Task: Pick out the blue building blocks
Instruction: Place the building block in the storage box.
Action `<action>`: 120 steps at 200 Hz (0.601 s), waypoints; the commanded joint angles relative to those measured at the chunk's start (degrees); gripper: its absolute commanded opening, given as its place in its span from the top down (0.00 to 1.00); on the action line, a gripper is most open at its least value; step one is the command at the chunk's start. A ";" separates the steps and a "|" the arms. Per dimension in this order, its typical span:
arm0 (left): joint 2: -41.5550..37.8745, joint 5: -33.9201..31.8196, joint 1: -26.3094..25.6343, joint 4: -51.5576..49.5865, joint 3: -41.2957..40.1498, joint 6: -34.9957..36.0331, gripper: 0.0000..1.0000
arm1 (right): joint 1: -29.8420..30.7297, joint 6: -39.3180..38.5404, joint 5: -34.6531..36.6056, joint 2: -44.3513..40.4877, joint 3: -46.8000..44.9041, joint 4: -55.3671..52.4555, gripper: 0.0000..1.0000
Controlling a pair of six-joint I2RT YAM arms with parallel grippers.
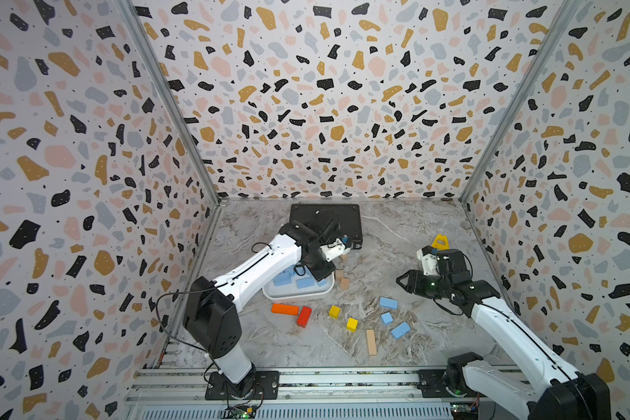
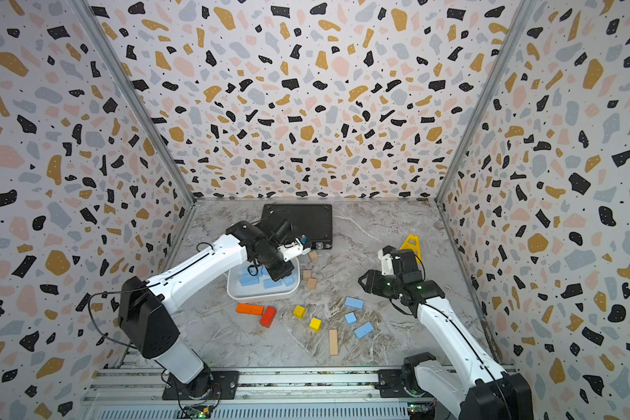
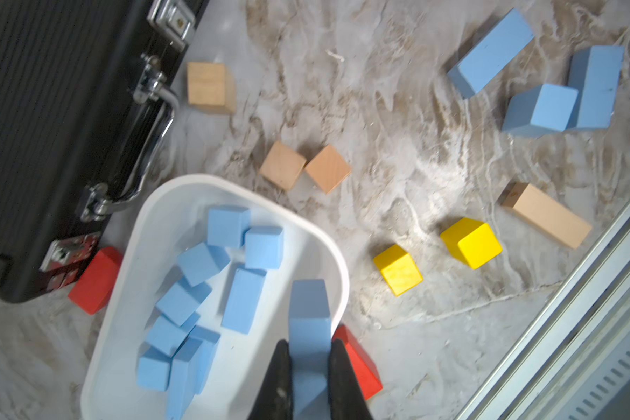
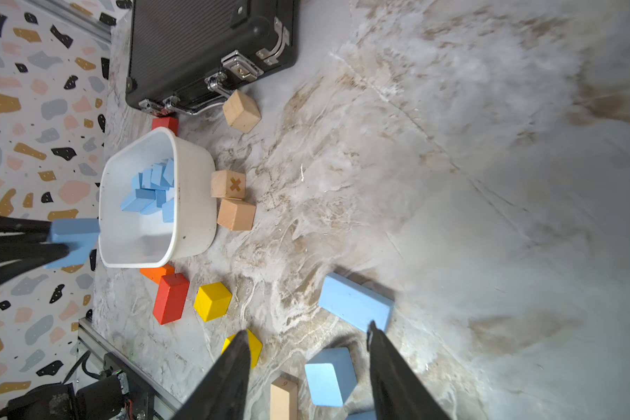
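My left gripper (image 3: 308, 345) clamps a blue block (image 3: 310, 309) over the white tub (image 3: 343, 287) rim for release; my right gripper (image 4: 308, 329), jaws apart, eyes loose blues (image 4: 355, 302) at the tub's four o'clock.

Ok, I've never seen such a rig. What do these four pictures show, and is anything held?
Two robot arms, each ending in a gripper, work over a marble table. Two pictures look down from above; two come from wrist cameras. A white tub holds blue blocks; three loose blue blocks, yellow cubes, a red bar, an orange bar, tan wooden blocks and a black case lie around. The left gripper is shut on a blue block by the tub's rim; the right gripper is open, empty.
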 commanded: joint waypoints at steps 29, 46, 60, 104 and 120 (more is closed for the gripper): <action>-0.73 6.73 10.44 -0.28 -5.67 26.59 1.00 | 6.10 -0.56 3.42 4.31 4.74 4.19 0.46; 1.15 6.64 11.49 0.63 -6.51 32.21 1.00 | 6.93 -0.87 4.31 4.33 4.95 3.80 0.46; 3.52 6.06 11.60 1.85 -6.00 34.25 1.00 | 7.29 -0.96 4.63 3.78 4.75 3.49 0.46; 9.49 6.00 11.56 5.41 -4.85 35.75 1.00 | 7.57 -0.94 6.96 0.39 3.22 0.99 0.46; 10.62 6.11 11.54 6.23 -4.83 35.97 1.00 | 7.59 -1.18 7.41 -0.63 2.73 0.19 0.46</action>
